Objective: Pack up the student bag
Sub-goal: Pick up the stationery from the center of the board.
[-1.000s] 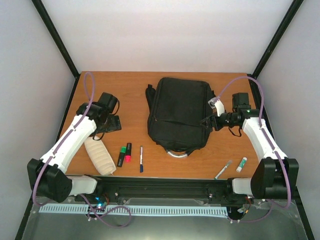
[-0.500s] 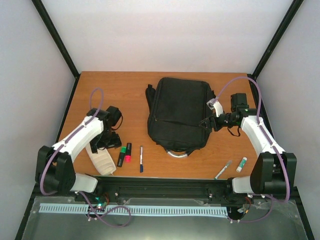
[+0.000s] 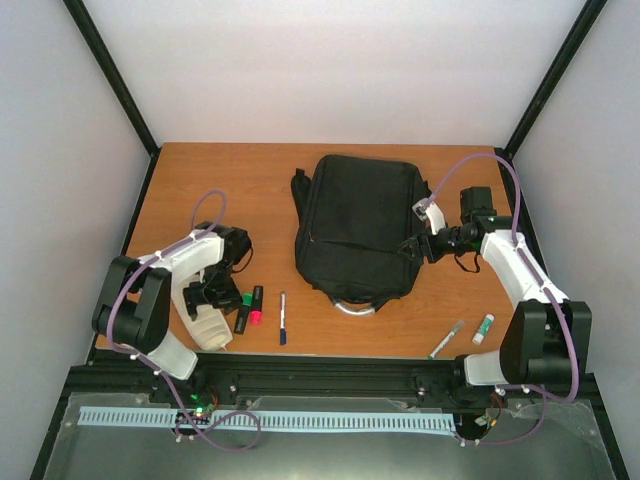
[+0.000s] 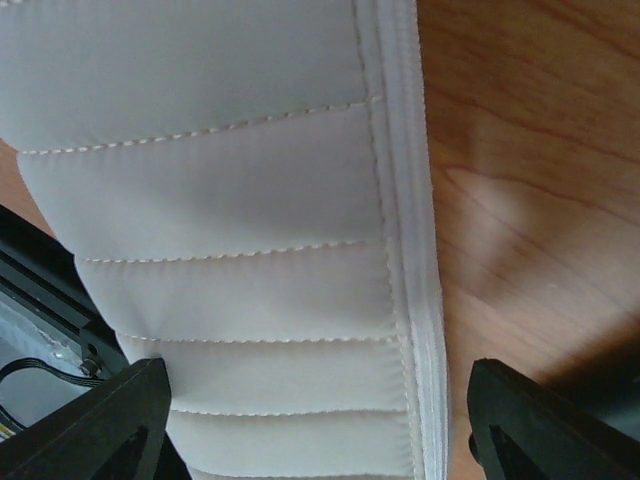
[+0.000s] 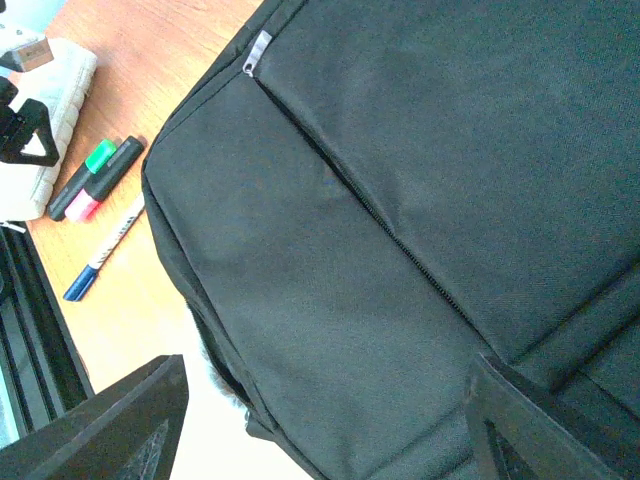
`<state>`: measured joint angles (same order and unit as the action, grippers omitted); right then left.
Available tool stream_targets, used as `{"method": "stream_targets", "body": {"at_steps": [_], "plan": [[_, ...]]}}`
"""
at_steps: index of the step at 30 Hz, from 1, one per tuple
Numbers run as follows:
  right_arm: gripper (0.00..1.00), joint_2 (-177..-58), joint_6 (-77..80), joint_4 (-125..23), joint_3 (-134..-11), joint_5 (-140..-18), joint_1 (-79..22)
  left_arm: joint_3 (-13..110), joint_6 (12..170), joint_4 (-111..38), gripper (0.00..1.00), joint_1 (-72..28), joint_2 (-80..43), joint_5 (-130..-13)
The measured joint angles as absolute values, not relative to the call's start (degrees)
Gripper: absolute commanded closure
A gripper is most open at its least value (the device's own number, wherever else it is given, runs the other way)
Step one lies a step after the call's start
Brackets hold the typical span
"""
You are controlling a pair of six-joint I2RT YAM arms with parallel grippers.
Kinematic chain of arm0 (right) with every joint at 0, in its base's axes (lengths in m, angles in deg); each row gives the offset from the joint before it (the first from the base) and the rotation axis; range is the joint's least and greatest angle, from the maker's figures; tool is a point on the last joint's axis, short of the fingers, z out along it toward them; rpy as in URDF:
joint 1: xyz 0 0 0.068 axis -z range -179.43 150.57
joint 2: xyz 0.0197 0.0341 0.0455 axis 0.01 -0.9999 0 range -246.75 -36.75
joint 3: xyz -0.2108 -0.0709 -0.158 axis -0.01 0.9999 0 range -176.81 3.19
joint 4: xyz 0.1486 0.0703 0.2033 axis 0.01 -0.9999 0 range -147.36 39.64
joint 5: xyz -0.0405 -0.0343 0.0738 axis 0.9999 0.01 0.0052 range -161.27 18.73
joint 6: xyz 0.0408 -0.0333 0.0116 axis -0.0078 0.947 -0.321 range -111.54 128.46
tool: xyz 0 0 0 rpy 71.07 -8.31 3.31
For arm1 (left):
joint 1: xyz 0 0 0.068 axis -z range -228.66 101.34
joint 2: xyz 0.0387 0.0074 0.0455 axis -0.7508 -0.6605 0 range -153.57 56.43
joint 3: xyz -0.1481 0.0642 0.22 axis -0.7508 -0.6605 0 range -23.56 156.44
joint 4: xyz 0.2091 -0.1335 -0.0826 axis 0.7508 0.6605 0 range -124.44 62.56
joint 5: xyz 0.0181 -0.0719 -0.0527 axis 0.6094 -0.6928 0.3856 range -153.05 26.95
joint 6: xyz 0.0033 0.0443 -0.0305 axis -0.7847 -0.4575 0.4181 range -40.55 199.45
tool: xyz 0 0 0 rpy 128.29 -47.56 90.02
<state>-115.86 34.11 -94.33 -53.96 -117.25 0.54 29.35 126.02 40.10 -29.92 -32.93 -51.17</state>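
Near the table's (image 3: pixel 260 180) left front, your left gripper (image 3: pixel 213 295) stands spread astride the pouch (image 3: pixel 200 322), right gripper (image 3: pixel 415 245) spread beside the bag (image 3: pixel 355 225) lying mid-table; pouch pickup appears in hand, so next close squarely.

A whitish, ribbed, quilted fabric pouch (image 4: pixel 250 250) lies between the left jaws on the brown wooden table (image 3: pixel 260 180). Just right of those jaws lie a black highlighter with a green cap (image 3: pixel 241 312) and a black highlighter with a pink end (image 3: pixel 256 305), side by side, then a slim white pen with a blue cap (image 3: pixel 282 318). Well apart from the right jaws, toward the near table edge, lie a grey pen (image 3: pixel 446 339) and a small white tube with a green cap (image 3: pixel 484 328).
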Motion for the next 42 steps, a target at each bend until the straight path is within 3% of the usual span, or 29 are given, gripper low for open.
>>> {"method": "stream_targets", "body": {"at_steps": [6, 16, 21, 27, 30, 35, 42], "plan": [[0.23, -116.73, 34.24, -94.70, -53.96, -117.40, 0.54, 30.00, 125.49, 39.97, 0.24, -29.92, -36.56, -49.73], [0.25, -117.19, 34.70, -95.13, -53.98, -117.99, 0.54, 31.40, 122.94, 39.75, 0.54, -29.92, -37.48, -48.48], [0.25, -118.31, 35.05, -95.64, -53.98, -118.43, 0.54, 32.30, 122.50, 39.51, 0.59, -29.92, -36.71, -47.68], [0.25, -118.35, 35.11, -95.64, -53.98, -118.45, 0.54, 34.15, 122.59, 40.16, 0.81, -29.92, -34.24, -47.54], [0.25, -118.35, 35.20, -95.64, -53.98, -118.45, 0.54, 36.38, 122.15, 40.16, 0.84, -29.94, -31.03, -48.05], [0.26, -118.35, 35.25, -95.66, -53.98, -118.45, 0.54, 41.19, 121.47, 40.56, 0.96, -29.92, -26.40, -48.72], [0.26, -118.35, 35.29, -95.64, -53.98, -118.58, 0.54, 45.21, 117.43, 39.60, 0.99, -28.59, -24.69, -54.21]]}}
